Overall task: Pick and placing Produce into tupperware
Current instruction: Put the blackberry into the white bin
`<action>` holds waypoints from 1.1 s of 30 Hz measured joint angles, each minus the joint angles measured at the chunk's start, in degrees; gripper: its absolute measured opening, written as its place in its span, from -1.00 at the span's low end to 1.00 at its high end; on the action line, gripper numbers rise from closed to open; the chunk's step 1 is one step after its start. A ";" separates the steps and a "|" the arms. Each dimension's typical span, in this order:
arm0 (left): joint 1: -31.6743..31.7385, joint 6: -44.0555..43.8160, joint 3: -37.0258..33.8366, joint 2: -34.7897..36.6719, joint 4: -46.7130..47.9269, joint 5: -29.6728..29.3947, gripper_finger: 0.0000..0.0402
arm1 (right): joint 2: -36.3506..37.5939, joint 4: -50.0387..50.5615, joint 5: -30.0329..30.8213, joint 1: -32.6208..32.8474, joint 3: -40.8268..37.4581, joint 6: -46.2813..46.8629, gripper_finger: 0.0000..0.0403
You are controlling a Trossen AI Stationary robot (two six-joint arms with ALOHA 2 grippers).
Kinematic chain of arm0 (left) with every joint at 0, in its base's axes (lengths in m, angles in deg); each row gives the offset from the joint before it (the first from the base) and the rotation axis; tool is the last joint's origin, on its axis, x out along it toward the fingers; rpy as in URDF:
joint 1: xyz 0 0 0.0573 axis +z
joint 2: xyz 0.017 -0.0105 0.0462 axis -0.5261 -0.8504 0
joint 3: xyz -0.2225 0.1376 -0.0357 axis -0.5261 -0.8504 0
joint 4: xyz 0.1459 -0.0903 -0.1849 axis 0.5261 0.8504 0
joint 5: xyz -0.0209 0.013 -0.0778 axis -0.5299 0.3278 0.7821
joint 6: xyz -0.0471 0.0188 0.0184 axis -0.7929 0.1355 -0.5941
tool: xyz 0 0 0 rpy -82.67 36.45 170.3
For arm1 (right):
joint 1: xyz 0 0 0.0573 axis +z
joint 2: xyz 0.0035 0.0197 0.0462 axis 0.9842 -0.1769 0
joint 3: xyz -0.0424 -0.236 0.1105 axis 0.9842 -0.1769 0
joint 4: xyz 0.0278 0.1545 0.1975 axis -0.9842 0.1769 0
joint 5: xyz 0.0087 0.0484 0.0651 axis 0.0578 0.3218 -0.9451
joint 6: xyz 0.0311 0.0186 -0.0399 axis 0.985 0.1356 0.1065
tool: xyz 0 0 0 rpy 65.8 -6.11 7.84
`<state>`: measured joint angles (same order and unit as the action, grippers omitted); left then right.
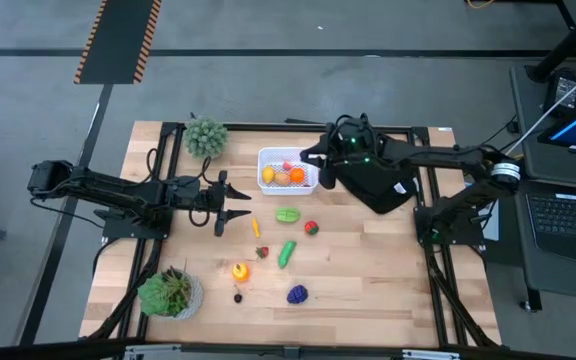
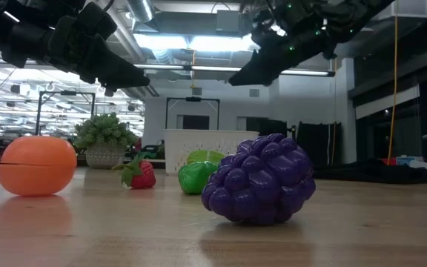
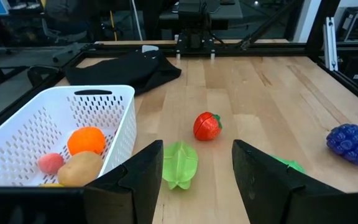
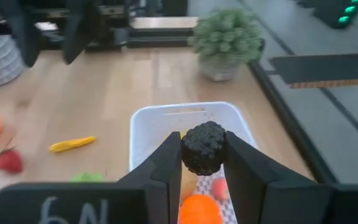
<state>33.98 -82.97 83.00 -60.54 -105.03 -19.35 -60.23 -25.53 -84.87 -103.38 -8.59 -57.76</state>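
High view: the wooden table (image 1: 368, 290) carries black frame rails along its edges. Toward its left side, between two bushy potted plants (image 1: 206, 136), the left gripper (image 1: 236, 205) hovers over bare wood with its fingers apart and nothing between them. Open planking lies ahead of it, with a slim yellow piece (image 1: 255, 228) near its fingertips. Loose produce is scattered mid-table: a ribbed green piece (image 1: 287, 214), a glossy red piece (image 1: 311, 228), a long green piece (image 1: 286, 253), a strawberry (image 1: 261, 252), an orange-and-yellow fruit (image 1: 240, 270) and a knobbly purple grape cluster (image 1: 297, 294). The tupperware (image 1: 288, 171), white perforated plastic with rounded corners, sits at the far centre and holds several yellow, orange and pink pieces; their exact count is hard to make out. The right gripper (image 4: 204, 163) is above the tub's right end, clamped on a dark bumpy berry (image 4: 203, 147). A folded black cloth (image 1: 378, 185) lies just beside the tub, partly covered by the right arm.
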 joint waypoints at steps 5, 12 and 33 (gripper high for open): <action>-0.02 1.32 0.00 0.00 0.00 0.00 -0.08 | -0.22 1.04 -3.99 -0.97 0.00 -2.02 -0.51; 0.00 1.38 0.00 0.00 0.02 0.00 -0.08 | -0.22 6.03 -4.40 -1.24 0.00 -2.22 -0.51; 0.00 1.36 0.00 0.00 1.84 0.00 -0.08 | -18.50 35.78 -4.37 -1.40 28.53 -10.00 -0.51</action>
<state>33.98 -81.61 83.00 -60.54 -103.19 -19.35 -78.73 10.25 -89.24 -104.78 19.94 -67.76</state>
